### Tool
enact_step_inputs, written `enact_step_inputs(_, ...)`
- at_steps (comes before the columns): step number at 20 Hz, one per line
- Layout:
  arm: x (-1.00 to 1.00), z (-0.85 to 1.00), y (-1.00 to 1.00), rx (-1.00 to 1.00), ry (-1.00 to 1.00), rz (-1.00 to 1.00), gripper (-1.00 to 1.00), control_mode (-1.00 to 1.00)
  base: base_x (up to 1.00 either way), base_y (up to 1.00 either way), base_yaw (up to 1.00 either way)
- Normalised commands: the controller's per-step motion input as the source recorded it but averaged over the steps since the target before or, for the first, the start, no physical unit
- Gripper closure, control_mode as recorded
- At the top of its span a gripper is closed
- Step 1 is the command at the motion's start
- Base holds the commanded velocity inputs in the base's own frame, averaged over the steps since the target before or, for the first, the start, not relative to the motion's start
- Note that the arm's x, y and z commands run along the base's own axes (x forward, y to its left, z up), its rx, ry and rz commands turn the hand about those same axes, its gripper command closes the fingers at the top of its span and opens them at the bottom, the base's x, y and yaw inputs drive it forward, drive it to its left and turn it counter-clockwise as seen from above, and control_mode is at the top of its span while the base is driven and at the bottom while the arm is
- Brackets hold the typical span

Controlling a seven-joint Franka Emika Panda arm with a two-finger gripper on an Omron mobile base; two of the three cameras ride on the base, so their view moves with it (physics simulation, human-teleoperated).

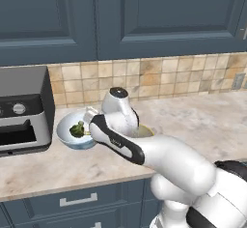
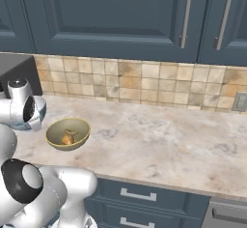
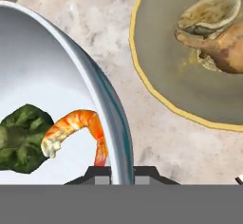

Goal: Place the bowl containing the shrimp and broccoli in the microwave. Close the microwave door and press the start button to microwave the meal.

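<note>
The pale bluish-white bowl [image 1: 72, 140] is on the counter just right of the grey toaster oven, under my wrist. In the hand view the bowl [image 3: 42, 76] holds the dark-green broccoli [image 3: 21, 137] and the orange shrimp [image 3: 76, 126], side by side near its right rim. The broccoli [image 1: 77, 129] also shows from the left base camera. My gripper [image 3: 121, 174] straddles that rim, one finger inside and one outside, shut on the bowl. I cannot tell whether the bowl touches the counter. The microwave and its door are out of view.
An olive-yellow bowl [image 3: 166, 66] with a chicken piece sits close to the right of the white one, and is also seen as the olive-yellow bowl [image 2: 67, 134]. The knobbed toaster oven [image 1: 21, 111] stands at the left. Marble counter [image 2: 169, 140] stretches right, under dark blue cabinets.
</note>
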Motion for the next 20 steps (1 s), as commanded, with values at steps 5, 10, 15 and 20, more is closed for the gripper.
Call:
enact_step_inputs(5, -0.68, 0.80, -0.96, 0.16, -0.25, 0.00, 1.00, -1.00, 0.00, 0.00, 0.00)
enact_step_inputs(10, -0.68, 0.96, -1.00, 0.12, -0.05, 0.00, 1.00, -1.00, 0.00, 0.00, 0.00)
enact_step_inputs(15, -0.59, 0.98, -0.94, 0.07, -0.06, 0.00, 1.00, -1.00, 0.00, 0.00, 0.00)
enact_step_inputs(20, -0.32, 0.49, -0.82, -0.01, 0.00, 0.01, 1.00, -1.00, 0.00, 0.00, 0.00)
